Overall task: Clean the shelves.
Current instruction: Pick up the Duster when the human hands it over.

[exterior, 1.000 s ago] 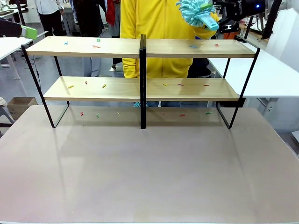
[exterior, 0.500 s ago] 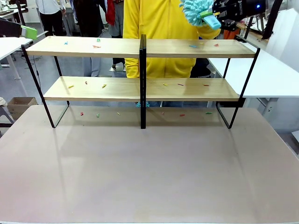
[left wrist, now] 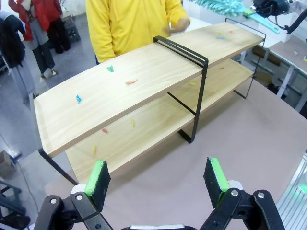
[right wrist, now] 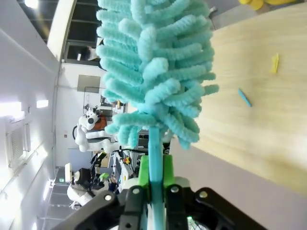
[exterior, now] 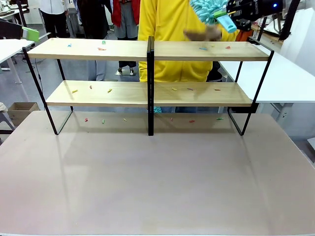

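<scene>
The shelves (exterior: 147,50) are two long light-wood boards on a black frame, strewn with small coloured scraps (exterior: 101,48). Above the right end of the top board, my right gripper (exterior: 232,14) is shut on the handle of a fluffy turquoise duster (exterior: 209,9). In the right wrist view the duster (right wrist: 153,62) rises from the green pads (right wrist: 144,171) over the top board (right wrist: 259,105). My left gripper (left wrist: 157,177) stands open off the shelves' (left wrist: 144,76) left end, holding nothing; its green tip (exterior: 30,33) shows at the front view's left edge.
A person in a yellow top (exterior: 170,19) stands behind the shelves, one blurred hand (exterior: 203,34) over the top board's right half. More scraps (exterior: 86,119) lie on the beige table (exterior: 157,182) under the rack. White tables flank both sides; a cardboard box (exterior: 19,110) sits on the floor at left.
The duster has lifted a little and shifted right above the top board. The person has stepped to the right and brought a hand over the top board.
</scene>
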